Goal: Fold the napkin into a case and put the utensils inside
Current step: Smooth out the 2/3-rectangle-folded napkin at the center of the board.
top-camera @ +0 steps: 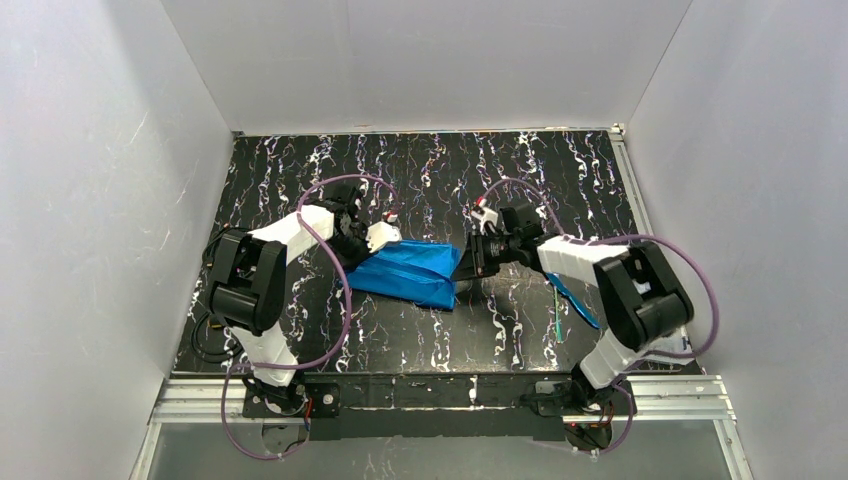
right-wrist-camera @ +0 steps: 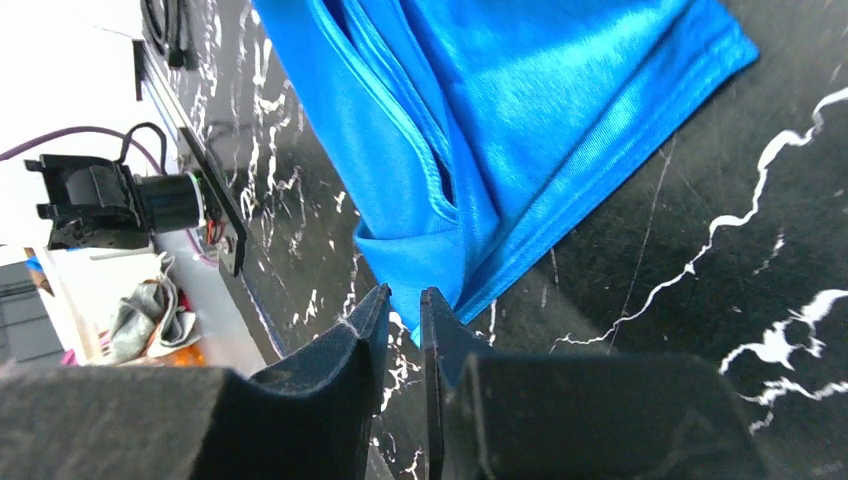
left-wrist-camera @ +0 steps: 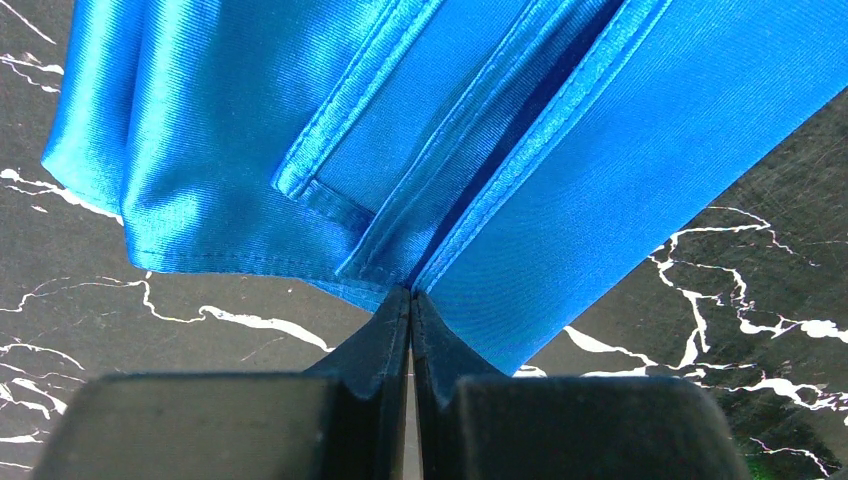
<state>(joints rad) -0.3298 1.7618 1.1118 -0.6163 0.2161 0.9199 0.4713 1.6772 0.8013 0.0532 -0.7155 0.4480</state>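
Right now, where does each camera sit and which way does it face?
Top external: above and behind the bases, facing down at the table; both arms flank the napkin.
Left wrist: faces along the left gripper, shut on the napkin's hem.
Right wrist: faces along the right gripper, slightly open beside a napkin corner.
Shared: every view shows the napkin.

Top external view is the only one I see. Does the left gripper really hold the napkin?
Observer: Yes. In the left wrist view the left gripper is shut on the napkin edge; the hems run into its tips.
Operator: And the other arm?
Observer: The right gripper has its jaws slightly apart, with nothing between them.
Operator: Where is the cloth there?
Observer: One folded corner lies on the table, just past the fingertips.
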